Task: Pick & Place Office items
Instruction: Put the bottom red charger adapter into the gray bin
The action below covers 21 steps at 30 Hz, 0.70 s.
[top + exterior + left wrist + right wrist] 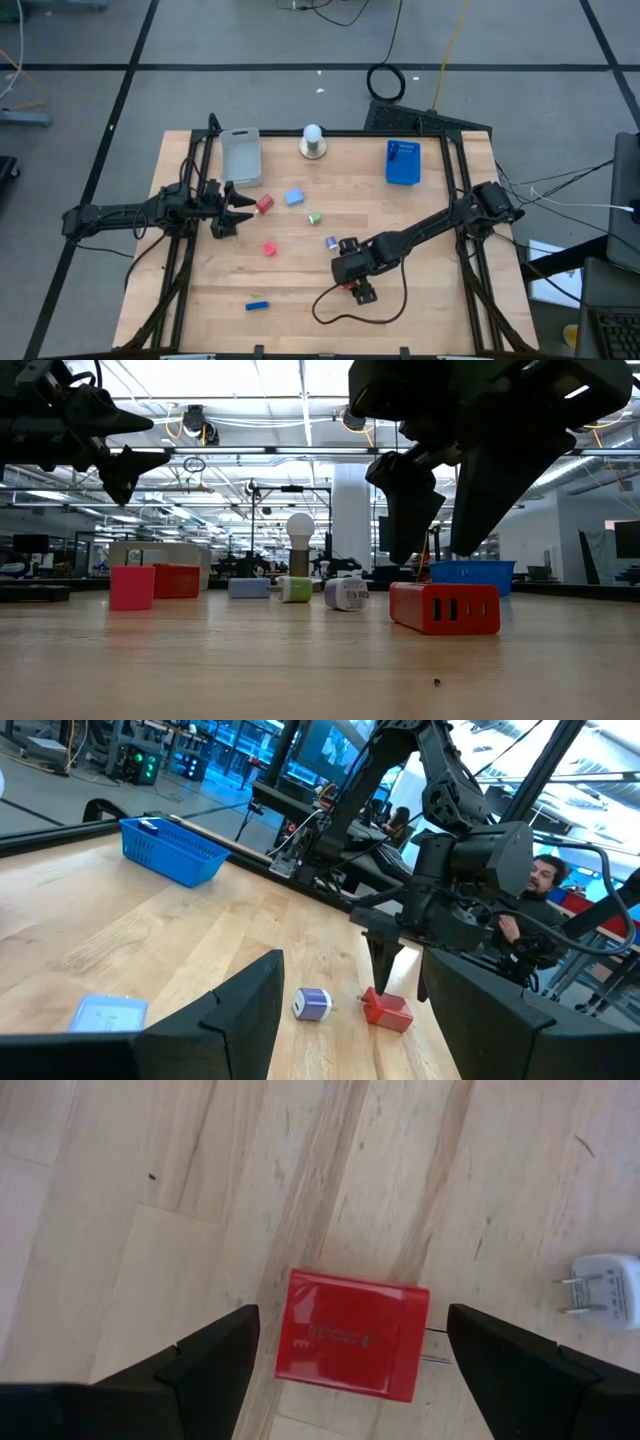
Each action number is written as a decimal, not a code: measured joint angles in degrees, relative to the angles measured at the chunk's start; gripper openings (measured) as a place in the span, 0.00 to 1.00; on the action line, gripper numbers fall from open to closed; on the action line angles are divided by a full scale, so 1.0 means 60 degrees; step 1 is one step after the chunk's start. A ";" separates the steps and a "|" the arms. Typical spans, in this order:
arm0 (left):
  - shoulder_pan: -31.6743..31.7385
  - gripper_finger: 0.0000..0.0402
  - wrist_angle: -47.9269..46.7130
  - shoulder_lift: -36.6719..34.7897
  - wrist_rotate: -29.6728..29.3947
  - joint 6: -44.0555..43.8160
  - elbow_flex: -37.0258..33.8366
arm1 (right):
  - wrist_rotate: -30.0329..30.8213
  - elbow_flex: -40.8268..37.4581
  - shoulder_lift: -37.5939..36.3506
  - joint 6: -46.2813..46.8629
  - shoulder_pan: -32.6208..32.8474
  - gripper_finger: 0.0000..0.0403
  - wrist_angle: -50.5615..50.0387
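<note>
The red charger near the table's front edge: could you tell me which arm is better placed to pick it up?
Right. The right gripper hangs directly over the red charger, jaws open on either side of it; the left gripper waits far off, near the grey tray.

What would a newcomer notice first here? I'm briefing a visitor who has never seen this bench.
Probably the right gripper, open and poised straight above a red charger near the table's front edge. Next, the left gripper, open beside a red block at the left, then the blue basket at the back right.
</note>
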 joint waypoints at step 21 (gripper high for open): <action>0.0000 0.61 0.0000 0.0000 0.0029 -0.0011 0.0000 | -0.0017 -0.0011 0.0000 0.0313 -0.0004 0.79 -0.0004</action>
